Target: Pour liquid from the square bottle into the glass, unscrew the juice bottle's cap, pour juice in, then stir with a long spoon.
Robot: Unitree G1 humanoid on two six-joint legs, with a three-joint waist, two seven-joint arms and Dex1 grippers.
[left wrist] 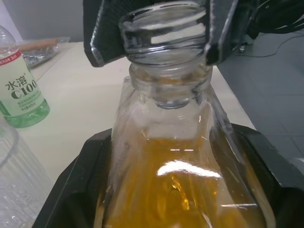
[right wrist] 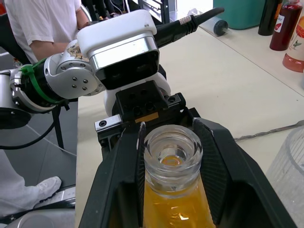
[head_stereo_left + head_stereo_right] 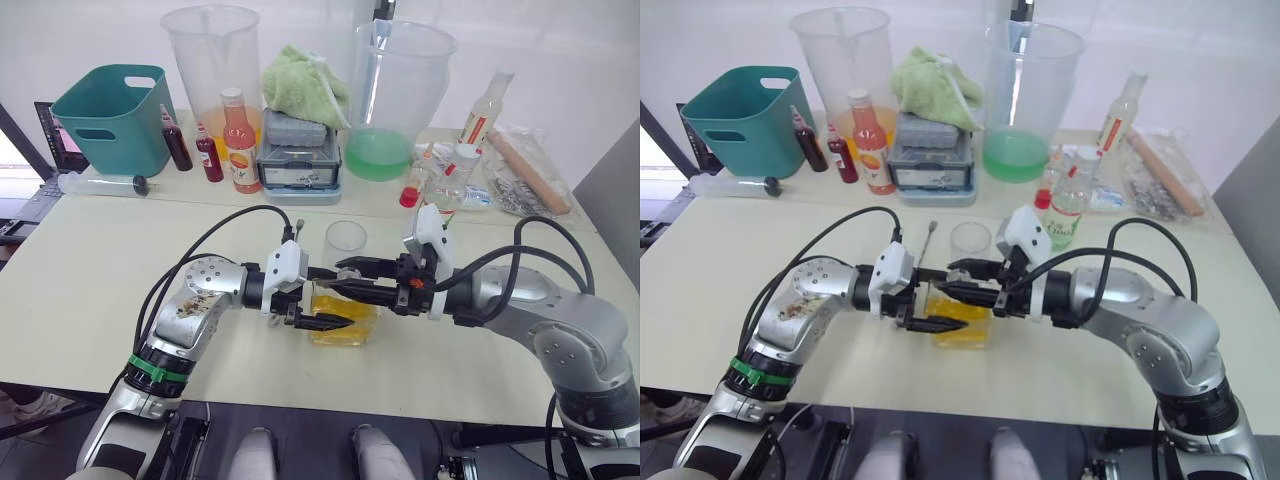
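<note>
The square bottle [image 3: 350, 328], holding yellow-orange liquid, is held upright over the table between both grippers. My left gripper [image 3: 335, 300] is shut on its flat body [image 1: 175, 180]. My right gripper [image 3: 348, 278] comes from the opposite side and is shut on its stopper. The glass [image 3: 345, 240] stands just behind them, clear and upright. The juice bottle [image 3: 450, 185] stands farther back right with its white cap [image 3: 466, 152] on. The long spoon [image 3: 928, 240] lies on the table beside the glass.
Along the back stand a teal bin [image 3: 110, 115], two big clear jugs [image 3: 212, 60], one holding green liquid [image 3: 400, 95], a green cloth [image 3: 305, 85] on a grey box, an orange-labelled bottle [image 3: 240, 140] and dark red bottles [image 3: 178, 140]. A person [image 2: 42, 23] stands to my left.
</note>
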